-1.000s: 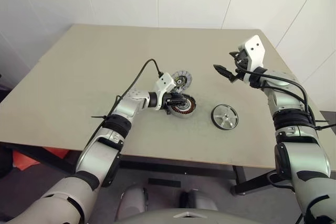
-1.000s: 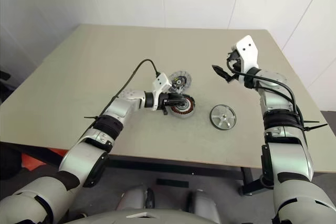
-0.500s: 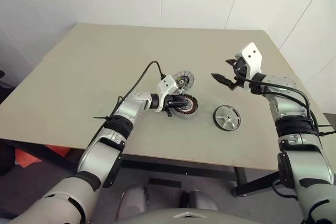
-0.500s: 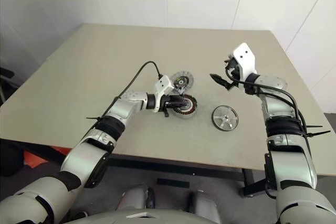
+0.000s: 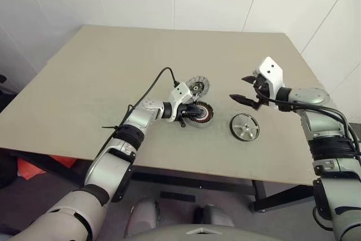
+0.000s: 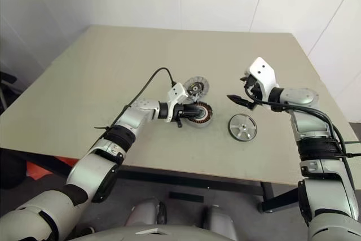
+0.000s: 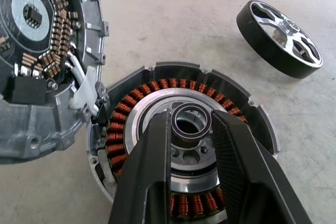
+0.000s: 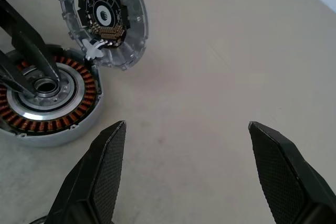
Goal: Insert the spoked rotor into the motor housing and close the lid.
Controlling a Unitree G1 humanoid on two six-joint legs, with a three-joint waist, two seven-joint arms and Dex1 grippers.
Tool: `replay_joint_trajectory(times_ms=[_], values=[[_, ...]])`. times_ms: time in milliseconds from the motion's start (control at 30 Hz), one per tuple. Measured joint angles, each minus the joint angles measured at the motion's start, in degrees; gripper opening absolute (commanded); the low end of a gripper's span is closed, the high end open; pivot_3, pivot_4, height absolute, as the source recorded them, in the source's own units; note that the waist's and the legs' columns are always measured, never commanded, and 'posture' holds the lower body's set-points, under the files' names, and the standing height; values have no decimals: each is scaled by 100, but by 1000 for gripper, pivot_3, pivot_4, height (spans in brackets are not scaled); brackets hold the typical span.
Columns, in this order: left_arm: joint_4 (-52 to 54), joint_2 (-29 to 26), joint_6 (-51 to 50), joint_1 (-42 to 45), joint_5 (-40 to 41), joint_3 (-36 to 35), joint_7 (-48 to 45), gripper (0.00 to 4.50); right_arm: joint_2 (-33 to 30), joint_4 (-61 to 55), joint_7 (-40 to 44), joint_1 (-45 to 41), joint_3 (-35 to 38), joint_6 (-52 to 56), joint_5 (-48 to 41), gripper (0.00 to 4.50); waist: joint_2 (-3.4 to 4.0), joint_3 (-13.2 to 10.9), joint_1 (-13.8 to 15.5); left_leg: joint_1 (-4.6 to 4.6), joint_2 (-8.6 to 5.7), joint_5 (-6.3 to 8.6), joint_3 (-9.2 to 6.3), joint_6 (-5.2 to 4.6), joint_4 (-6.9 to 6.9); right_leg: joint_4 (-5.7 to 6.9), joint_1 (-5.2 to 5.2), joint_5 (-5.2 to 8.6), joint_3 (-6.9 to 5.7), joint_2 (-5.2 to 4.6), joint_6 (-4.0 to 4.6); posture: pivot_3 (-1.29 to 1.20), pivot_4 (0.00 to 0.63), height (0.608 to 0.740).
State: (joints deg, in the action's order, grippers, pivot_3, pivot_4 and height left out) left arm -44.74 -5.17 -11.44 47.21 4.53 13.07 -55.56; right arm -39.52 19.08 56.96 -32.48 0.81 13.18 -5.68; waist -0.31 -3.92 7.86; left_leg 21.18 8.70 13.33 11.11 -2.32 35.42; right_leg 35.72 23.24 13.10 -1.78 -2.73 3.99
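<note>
Rotor (image 5: 245, 126) lies flat on surface (image 5: 84, 83), not yet inserted. Housing (image 7: 181, 140) open, lid (image 8: 102, 19) propped beside. Left end effector (image 7: 190, 153) pinches housing's hub; right end effector (image 8: 186, 174) wide open, empty, above rotor.

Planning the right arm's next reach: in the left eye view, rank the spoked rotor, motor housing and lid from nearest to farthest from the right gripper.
From the right gripper:
1. Spoked rotor, lying flat on the table just below it, toward the robot.
2. Motor housing, to its left, with the left gripper at its centre.
3. Lid, also left, propped open behind the housing; nearly tied with the housing.
</note>
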Motion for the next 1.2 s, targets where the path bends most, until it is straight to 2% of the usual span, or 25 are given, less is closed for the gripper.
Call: replay_joint_trajectory(times_ms=[567, 600, 667, 867, 967, 1200], values=[[-341, 74, 233, 191, -184, -5, 80, 800, 4, -201, -85, 60, -1, 106, 1, 4209, 0, 0, -6, -4, 0, -1, -1, 2, 0, 2, -1, 0, 0, -1, 0, 0, 0, 740], [-361, 75, 236, 204, -185, -5, 67, 1547, 7, -201, -98, 56, -1, 104, 1, 4209, 0, 0, -6, -4, 0, -1, -1, 2, 0, 2, -1, 0, 0, -1, 0, 0, 0, 740], [-375, 77, 263, 206, -202, -5, 72, 2068, 10, -201, -116, 45, -1, 92, 1, 4209, 0, 0, -6, -4, 0, -1, -1, 2, 0, 3, -2, 0, 0, -1, 0, 0, 0, 740], [-375, 72, 134, 211, -135, -104, 90, 2068, 46, -100, -220, -83, -13, -79, 8, 4209, 0, 0, -10, -3, 0, -2, -1, 2, 0, 2, -2, 0, 0, 0, 0, 0, 0, 740], [-84, -9, -32, 170, -8, -194, -9, 2068, 77, 35, -223, -96, -62, -164, 20, 4209, 0, 0, -12, -2, 0, -1, -1, 2, -1, 2, -1, 0, -1, -1, 0, 0, 0, 740], [1679, -359, -929, -340, 754, -700, -114, 2068, 167, -16, -172, -69, -158, -213, 13, 4209, 1, 0, -39, -4, 2, -2, -1, 3, -4, 2, -1, 0, -1, 0, 1, 0, 0, 740]])
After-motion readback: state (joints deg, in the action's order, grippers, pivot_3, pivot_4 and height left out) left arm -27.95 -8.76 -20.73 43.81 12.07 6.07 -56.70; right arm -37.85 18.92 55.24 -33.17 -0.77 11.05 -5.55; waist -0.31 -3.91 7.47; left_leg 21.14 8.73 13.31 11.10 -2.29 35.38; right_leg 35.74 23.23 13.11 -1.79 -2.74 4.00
